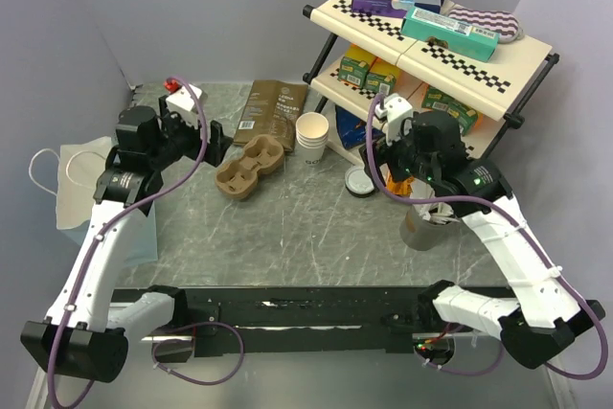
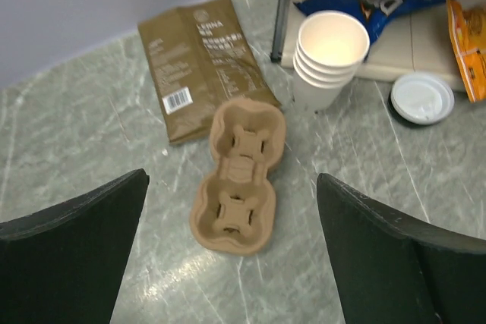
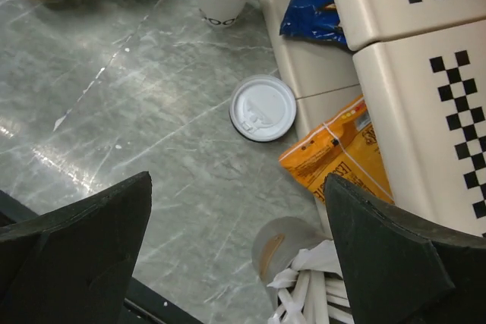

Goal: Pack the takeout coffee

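Grey marbled counter carries the stack of white paper cups (image 1: 311, 138), upright, open-mouthed and unlidded, at 2 o'clock of the pulp carrier (image 1: 251, 166). Seen from overhead, they stand at 3 o'clock from the left hand (image 1: 213, 141) and 10 o'clock from the slightly nearer right hand (image 1: 383, 155). Both hands gape empty. A white lid (image 1: 360, 182) lies loose nearby.
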